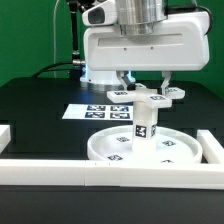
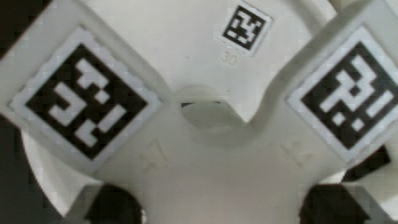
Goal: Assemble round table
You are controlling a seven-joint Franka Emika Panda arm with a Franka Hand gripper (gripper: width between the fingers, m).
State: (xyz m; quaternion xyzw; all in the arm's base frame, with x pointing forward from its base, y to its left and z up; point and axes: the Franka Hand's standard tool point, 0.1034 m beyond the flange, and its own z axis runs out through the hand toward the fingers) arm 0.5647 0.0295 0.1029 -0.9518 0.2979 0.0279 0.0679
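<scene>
Border rail (image 1: 110, 172) nearest. We hold cross-shaped base (image 1: 150, 96) in gripper (image 1: 143, 88), clamped on its raised centre, directly above upright leg (image 1: 144, 128) on disc (image 1: 120, 152); axis vertical.

White boxy arm head (image 1: 140, 50), black cable, dark pincer (image 1: 146, 84) fingers.

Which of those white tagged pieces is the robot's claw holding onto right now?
The cross-shaped base piece, held up at the gripper above the short leg. The leg stands upright on the round disc, which lies flat on the table; neither is gripped.
</scene>
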